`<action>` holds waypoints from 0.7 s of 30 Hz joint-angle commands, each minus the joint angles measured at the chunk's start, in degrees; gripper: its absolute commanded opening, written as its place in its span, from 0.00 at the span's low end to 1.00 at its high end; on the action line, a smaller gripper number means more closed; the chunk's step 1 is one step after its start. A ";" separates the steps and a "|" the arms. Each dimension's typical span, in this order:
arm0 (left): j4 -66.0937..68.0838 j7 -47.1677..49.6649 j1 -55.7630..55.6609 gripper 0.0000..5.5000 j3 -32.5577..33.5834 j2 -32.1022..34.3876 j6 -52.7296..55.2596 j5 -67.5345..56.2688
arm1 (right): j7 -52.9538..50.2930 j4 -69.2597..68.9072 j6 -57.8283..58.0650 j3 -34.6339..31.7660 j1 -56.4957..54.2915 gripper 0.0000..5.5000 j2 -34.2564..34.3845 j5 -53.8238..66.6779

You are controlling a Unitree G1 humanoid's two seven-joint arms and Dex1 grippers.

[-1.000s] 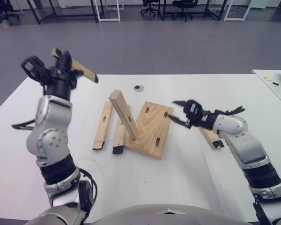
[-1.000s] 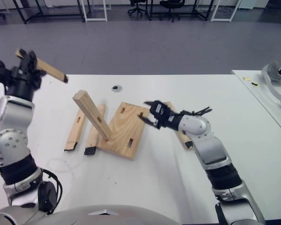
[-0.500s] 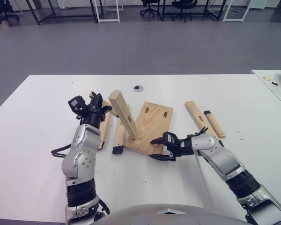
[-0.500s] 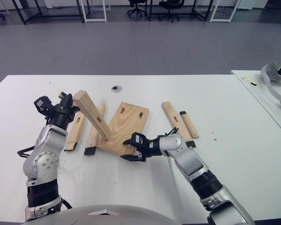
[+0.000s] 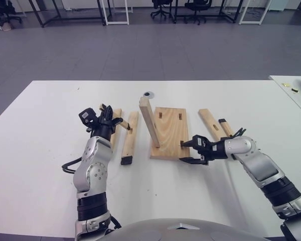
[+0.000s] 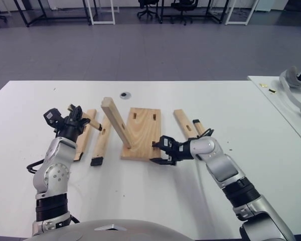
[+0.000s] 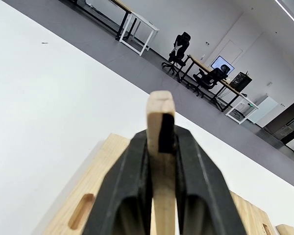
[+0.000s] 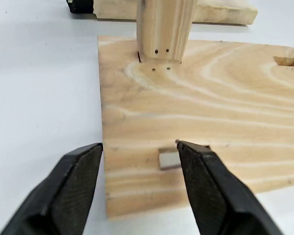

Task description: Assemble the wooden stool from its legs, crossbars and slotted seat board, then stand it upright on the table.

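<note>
i am clenching a crossbar (image 5: 121, 125) in my left end effector (image 5: 105, 119); my right end effector (image 5: 185, 151), released, is straddling the seat board (image 5: 170, 131) edge on the tabletop (image 5: 45, 150); next, probably backing away from it.

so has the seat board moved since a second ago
yes: the seat board turned, its near end swinging toward the robot's right, while the round grommet beyond it stayed put

The left tool (image 7: 161, 138) is clamped on a thin crossbar (image 7: 159, 110), frame centre; slotted leg (image 7: 81, 215) lies beneath, on white tabletop (image 7: 44, 98).
</note>
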 commanded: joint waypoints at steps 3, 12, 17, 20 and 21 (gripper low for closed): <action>1.22 -0.90 0.17 0.07 -0.38 -0.39 -1.33 1.68 | 0.15 -3.91 2.37 -7.11 3.76 0.52 -3.12 4.12; 3.67 -1.88 0.05 0.07 -0.50 -0.64 -2.52 2.85 | -1.72 -4.61 2.94 -7.12 7.52 0.52 -2.41 2.99; 5.60 -2.71 -0.18 0.07 -0.04 -1.86 -3.83 2.04 | -2.44 -4.20 2.46 -6.54 8.55 0.52 -2.25 2.18; 5.57 -2.86 -0.70 0.07 0.03 -2.34 -4.03 1.43 | -2.61 -4.17 2.49 -6.26 8.91 0.52 -1.95 1.89; 5.64 -2.87 -0.79 0.07 -0.05 -2.37 -4.09 1.43 | -2.64 -4.13 2.46 -6.18 9.00 0.52 -1.87 1.77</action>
